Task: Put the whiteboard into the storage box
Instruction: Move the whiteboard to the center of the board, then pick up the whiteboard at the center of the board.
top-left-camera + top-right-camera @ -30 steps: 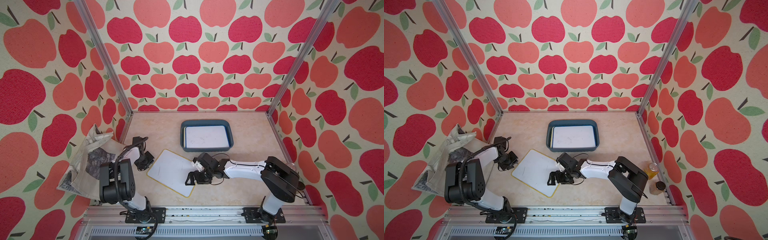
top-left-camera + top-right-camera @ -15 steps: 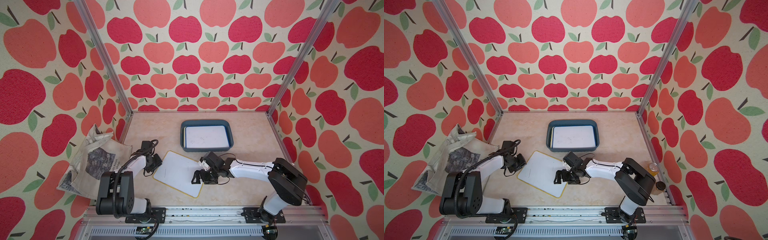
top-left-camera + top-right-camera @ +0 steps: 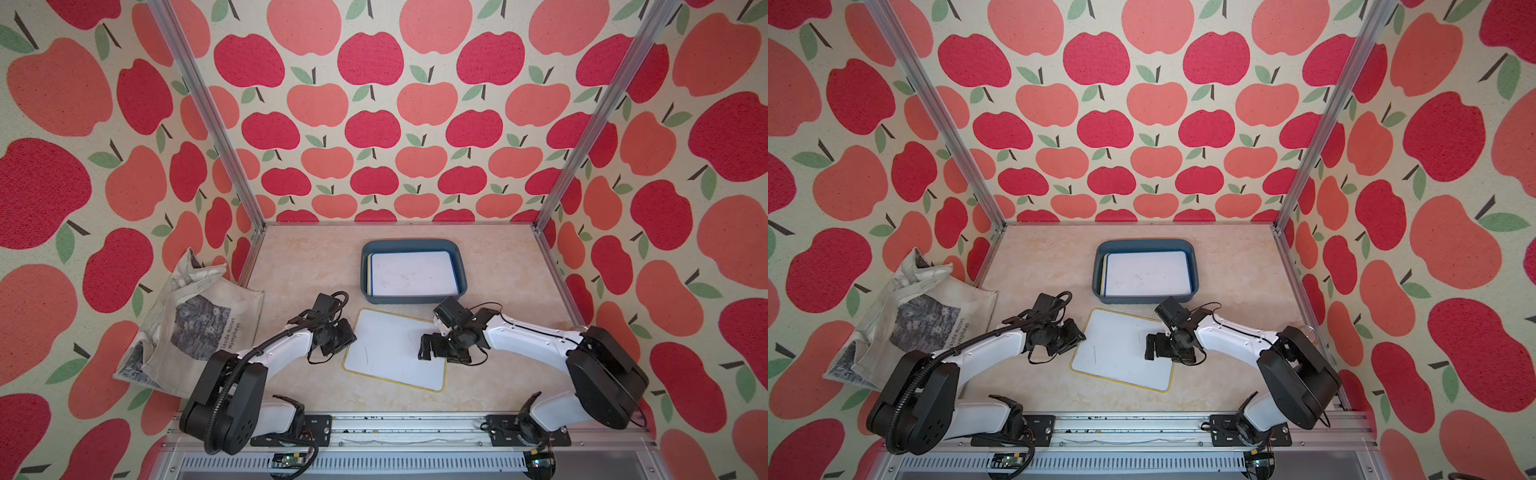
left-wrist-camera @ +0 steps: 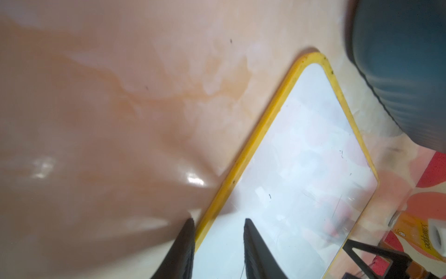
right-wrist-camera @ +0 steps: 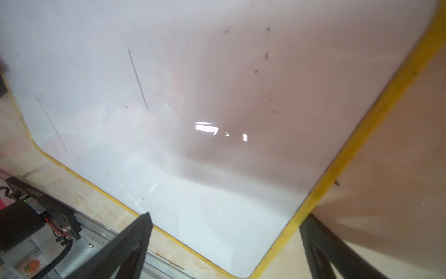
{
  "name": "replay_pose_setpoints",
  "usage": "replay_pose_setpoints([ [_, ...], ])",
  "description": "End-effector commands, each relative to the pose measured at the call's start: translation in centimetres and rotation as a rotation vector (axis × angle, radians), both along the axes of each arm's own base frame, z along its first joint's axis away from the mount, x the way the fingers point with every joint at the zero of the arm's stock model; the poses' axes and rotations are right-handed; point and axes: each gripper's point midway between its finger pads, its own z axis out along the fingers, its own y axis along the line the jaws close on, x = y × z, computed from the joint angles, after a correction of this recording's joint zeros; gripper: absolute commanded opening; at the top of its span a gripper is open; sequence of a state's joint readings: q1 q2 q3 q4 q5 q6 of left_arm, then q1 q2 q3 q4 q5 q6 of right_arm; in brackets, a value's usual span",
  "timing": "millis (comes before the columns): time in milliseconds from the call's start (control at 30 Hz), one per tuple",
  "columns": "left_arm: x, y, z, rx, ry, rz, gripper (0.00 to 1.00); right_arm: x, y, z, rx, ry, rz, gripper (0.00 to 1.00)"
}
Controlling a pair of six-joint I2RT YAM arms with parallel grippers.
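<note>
The yellow-rimmed white rectangular whiteboard lies flat on the pale marbled bench in the lower centre of a top view. It is just below the shallow dark blue-grey plastic storage box, with a thin strip of bench showing between them. Compared with a second ago it has slid toward the right of the frame and turned, so its long edges now run closer to parallel with the box's. The right gripper has drawn back rightward with it and sits over the board's right part. In the right wrist view its jaws stand wide apart, holding nothing, their tips near the yellow rim on either side of one corner. The left gripper has reached in to the board's left edge. In the left wrist view its jaws are parted a little, straddling the yellow rim without clamping it. The box already holds a blue-rimmed whiteboard. The board looks to be getting nudged into line, not lifted, so the pick-up and the placing are both not yet done.
</note>
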State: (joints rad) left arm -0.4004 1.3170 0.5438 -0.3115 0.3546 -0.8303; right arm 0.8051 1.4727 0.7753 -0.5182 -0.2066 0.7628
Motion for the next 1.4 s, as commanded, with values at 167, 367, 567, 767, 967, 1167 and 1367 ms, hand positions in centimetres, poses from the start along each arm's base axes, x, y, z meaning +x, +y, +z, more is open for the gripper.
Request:
replay_pose_setpoints([
  [167, -7.9, 0.3, -1.8, 0.012, 0.312, -0.066, 0.38, 1.6, 1.0, 0.5, 0.096, -0.052, 0.041, 0.99],
  [367, -6.6, 2.9, -1.0, 0.175, 0.291, -0.054, 0.41, 0.9, -0.6, 0.1, 0.056, -0.056, 0.028, 0.99],
  [567, -6.2, 4.2, 0.3, 0.268, 0.240, -0.044, 0.46, -0.1, -3.1, -0.5, -0.023, -0.062, 0.037, 0.99],
  [767, -6.7, 3.0, -0.6, 0.239, 0.254, -0.110, 0.48, -1.0, -3.3, -1.1, -0.009, -0.036, 0.029, 0.99],
  [967, -6.5, 0.6, -1.4, 0.257, 0.260, -0.268, 0.48, -1.7, -3.3, -1.7, 0.024, -0.016, 0.005, 0.99],
  [1167, -6.7, -2.8, -2.6, 0.180, 0.282, -0.395, 0.49, -2.3, -2.5, -2.2, 0.037, -0.008, 0.013, 0.99],
  [1367, -6.1, -5.7, -1.0, -0.011, 0.217, -0.467, 0.47, -3.3, -1.9, -3.1, 0.044, 0.010, 0.025, 0.99],
])
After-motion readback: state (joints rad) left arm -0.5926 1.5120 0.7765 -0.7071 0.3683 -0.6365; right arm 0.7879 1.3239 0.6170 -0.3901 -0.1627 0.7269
